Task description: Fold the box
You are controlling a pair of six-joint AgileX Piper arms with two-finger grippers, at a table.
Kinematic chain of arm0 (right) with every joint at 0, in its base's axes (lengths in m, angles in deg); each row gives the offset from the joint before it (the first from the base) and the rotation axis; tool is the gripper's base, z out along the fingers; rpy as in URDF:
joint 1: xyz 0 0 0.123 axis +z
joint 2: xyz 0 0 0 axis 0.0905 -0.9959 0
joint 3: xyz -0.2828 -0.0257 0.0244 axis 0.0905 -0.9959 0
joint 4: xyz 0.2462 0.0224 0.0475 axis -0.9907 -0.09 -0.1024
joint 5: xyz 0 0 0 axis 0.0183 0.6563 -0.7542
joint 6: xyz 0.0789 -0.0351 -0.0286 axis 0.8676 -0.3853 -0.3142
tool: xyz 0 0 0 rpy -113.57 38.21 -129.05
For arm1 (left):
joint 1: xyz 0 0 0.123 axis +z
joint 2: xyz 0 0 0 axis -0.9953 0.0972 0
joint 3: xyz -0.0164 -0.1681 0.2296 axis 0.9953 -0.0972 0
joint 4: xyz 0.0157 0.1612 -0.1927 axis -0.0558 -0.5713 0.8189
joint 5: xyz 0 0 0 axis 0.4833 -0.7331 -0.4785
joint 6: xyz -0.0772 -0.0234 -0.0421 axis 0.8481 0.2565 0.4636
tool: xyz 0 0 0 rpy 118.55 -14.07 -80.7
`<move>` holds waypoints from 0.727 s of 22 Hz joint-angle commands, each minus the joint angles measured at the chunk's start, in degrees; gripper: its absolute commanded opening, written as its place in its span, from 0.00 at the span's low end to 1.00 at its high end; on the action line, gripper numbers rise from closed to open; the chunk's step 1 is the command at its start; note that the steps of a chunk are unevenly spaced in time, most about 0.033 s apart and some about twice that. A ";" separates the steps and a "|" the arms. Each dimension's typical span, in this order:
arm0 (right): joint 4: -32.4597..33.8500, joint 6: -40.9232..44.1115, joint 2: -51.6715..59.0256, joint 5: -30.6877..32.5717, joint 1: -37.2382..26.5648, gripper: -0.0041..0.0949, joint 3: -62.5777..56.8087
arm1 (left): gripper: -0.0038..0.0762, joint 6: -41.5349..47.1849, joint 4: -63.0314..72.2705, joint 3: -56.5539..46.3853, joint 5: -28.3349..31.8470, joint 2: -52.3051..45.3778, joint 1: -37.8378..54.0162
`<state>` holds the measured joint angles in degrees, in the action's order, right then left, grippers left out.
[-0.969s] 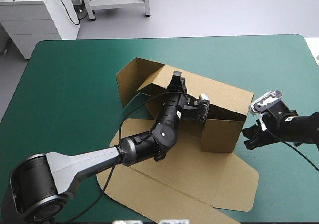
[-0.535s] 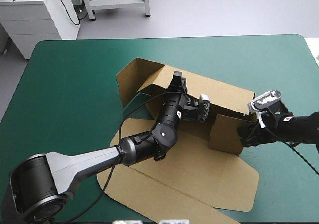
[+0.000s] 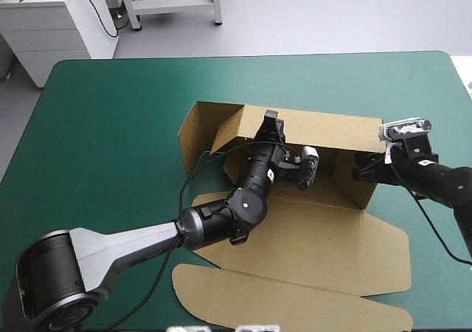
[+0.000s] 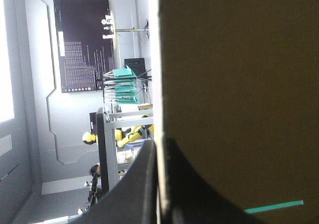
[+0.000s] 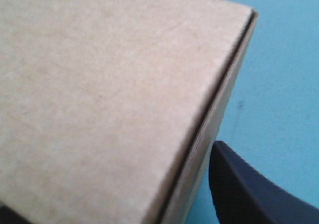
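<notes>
Roughly at the centre of the high view, the box (image 3: pixel 324 236) lies on the teal-green worktop (image 3: pixel 110 125), part-erected. Its back wall (image 3: pixel 332 129) stands upright across the middle of the frame, a left flap (image 3: pixel 195 129) angles forward at centre left, and the base and lid panel (image 3: pixel 295 302) lie flat toward the bottom edge. The left arm (image 3: pixel 243 206), entering from lower left, reaches over the base to the back wall's top edge. The left wrist view shows the left jaws all but closed on the back wall (image 4: pixel 239 84), the sheet's pale edge running between them. This pinch evidently serves to hold the wall upright while the other end is worked. The right arm (image 3: pixel 442 181), entering from the right, sets the right jaws against the right side wall (image 3: pixel 346 188), which stands turned inward near the back wall's right end. In the right wrist view these jaws stand apart, gripping nothing, with the side wall (image 5: pixel 99 94) filling the space ahead of and between them. This reads as a grasp about to close rather than a push, suited to swinging the wall square to the back. The walls are raised but not yet tucked, and the left flap and lid panel are not yet dealt with. Risk: too firm a move may slide the whole box, the left pinch being its only anchor.
</notes>
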<state>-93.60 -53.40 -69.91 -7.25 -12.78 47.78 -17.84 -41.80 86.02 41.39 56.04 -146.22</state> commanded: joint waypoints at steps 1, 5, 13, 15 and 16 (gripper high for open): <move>-3.12 -0.50 0.09 -4.39 0.09 0.44 1.57 | 0.04 0.74 -1.88 1.58 -0.22 -2.42 -0.71; -3.12 -1.17 -3.73 -0.09 1.53 0.09 1.57 | 0.04 2.44 -1.88 1.58 -0.11 -2.42 -0.71; -3.12 -1.42 -9.48 -9.66 10.85 0.04 1.57 | 0.04 4.59 -1.88 1.58 -0.50 -2.42 -0.51; -3.12 -1.42 -9.48 -9.94 10.95 0.04 1.57 | 0.04 4.59 -1.88 1.58 -0.76 -2.42 -0.51; -3.12 -1.42 -9.48 -9.94 10.95 0.04 1.57 | 0.04 4.59 -1.88 1.58 -0.76 -2.42 -0.51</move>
<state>-96.34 -53.95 -78.82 -25.66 -3.74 49.22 -13.98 -40.77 86.02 39.01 56.04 -146.11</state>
